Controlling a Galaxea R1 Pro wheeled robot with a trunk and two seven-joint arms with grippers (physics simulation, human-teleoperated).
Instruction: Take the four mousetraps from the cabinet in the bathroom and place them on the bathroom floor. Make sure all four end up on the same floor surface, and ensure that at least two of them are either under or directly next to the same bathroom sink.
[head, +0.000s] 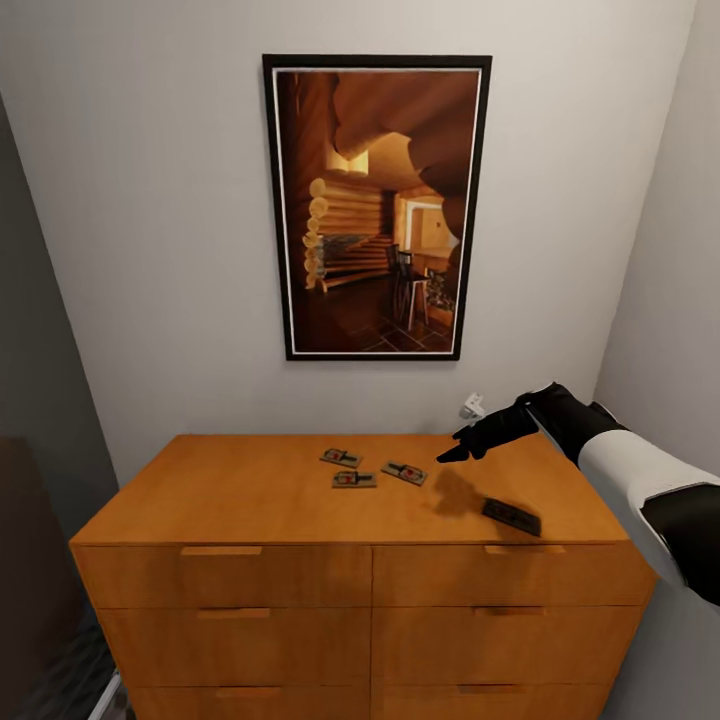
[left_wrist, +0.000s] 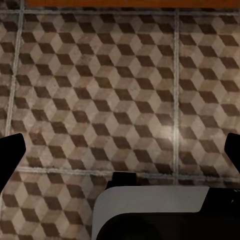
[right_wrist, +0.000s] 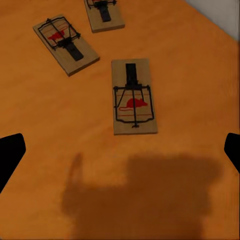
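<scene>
The right gripper (head: 462, 452), wide open and empty, is being held above the nearest mousetrap (right_wrist: 133, 97), whose long axis is lying along its reach.

text: none readable | mousetraps (right_wrist: 133, 97): red mouse mark only, no lettering

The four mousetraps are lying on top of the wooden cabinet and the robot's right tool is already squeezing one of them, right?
Not quite. The four mousetraps do lie on top of the cabinet, but the right tool is not squeezing one. It hovers open above the cabinet top with nothing between its fingers. The right wrist view shows the nearest mousetrap lying flat and untouched.
</scene>
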